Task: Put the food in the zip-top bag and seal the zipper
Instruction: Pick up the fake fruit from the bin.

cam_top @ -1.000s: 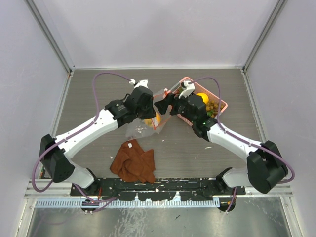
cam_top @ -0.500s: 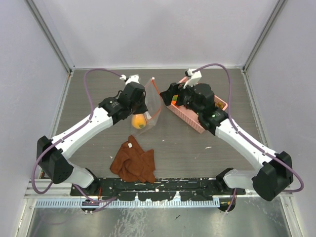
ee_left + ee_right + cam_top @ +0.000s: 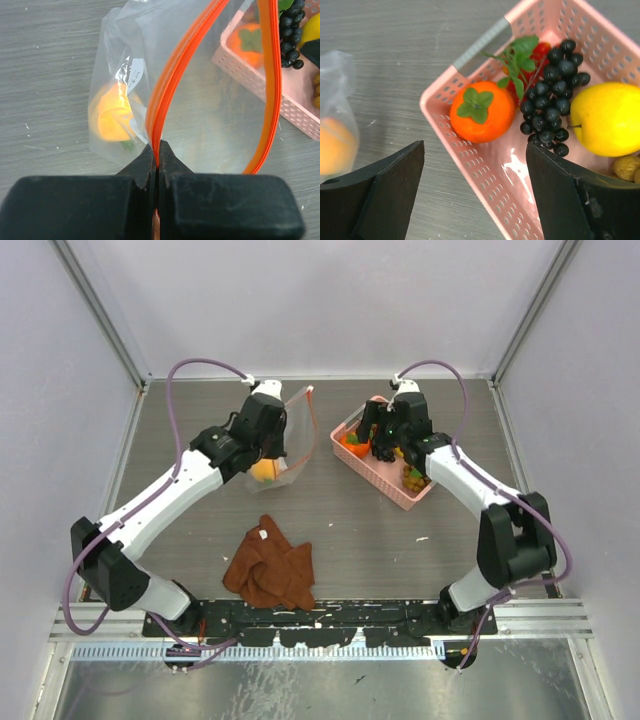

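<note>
My left gripper (image 3: pixel 279 433) is shut on the orange-red zipper (image 3: pixel 167 90) at one lip of the clear zip-top bag (image 3: pixel 290 445) and holds it up with its mouth gaping. One yellow-orange fruit (image 3: pixel 112 114) lies inside the bag. My right gripper (image 3: pixel 383 445) is open and empty over the far-left end of the pink basket (image 3: pixel 485 165). Between and beyond its fingers (image 3: pixel 390 185) lie the orange fruit with a green leaf (image 3: pixel 482 112), dark purple grapes (image 3: pixel 552 97), a yellow round fruit (image 3: pixel 607 120) and brownish-green grapes (image 3: pixel 626 167).
A rust-brown cloth (image 3: pixel 270 565) lies crumpled on the table near the front, left of centre. A small red fruit with green leaves (image 3: pixel 540 50) sits at the basket's far end. The basket (image 3: pixel 420 490) stands at the back right, close beside the bag.
My right gripper has moved right over the basket. My left gripper has carried the bag, with the fruit inside, back and to the left.
</note>
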